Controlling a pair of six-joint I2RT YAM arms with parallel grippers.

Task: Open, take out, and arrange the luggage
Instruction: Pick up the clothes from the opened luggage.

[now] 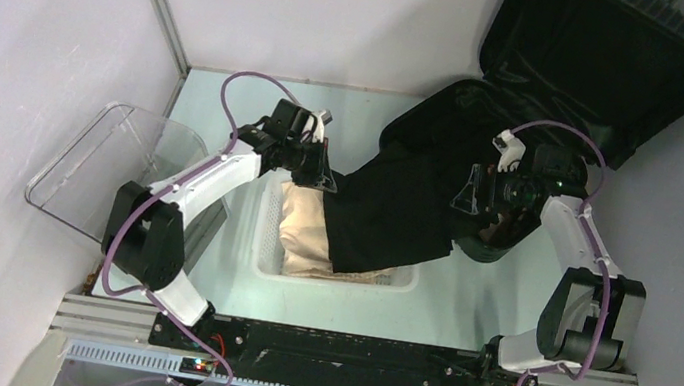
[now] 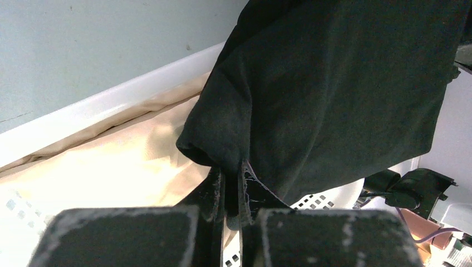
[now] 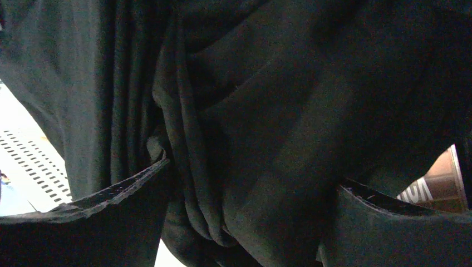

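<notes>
the luggage (image 1: 604,63) sits open in the far right corner, lid leaning back on the wall; left arm bends inward with the left gripper (image 1: 325,179) over the white basket (image 1: 264,233), clamped tight on a corner of the black garment (image 1: 396,211); right arm is elbow-out, right gripper (image 1: 468,191) pointing left, fingers (image 3: 83,233) spread wide, cloth hanging loose between them

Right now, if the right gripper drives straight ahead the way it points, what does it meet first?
The black garment. It hangs between the open fingers of the right gripper and fills nearly all of the wrist view ahead, so contact looks immediate. What lies behind the cloth is hidden.
</notes>
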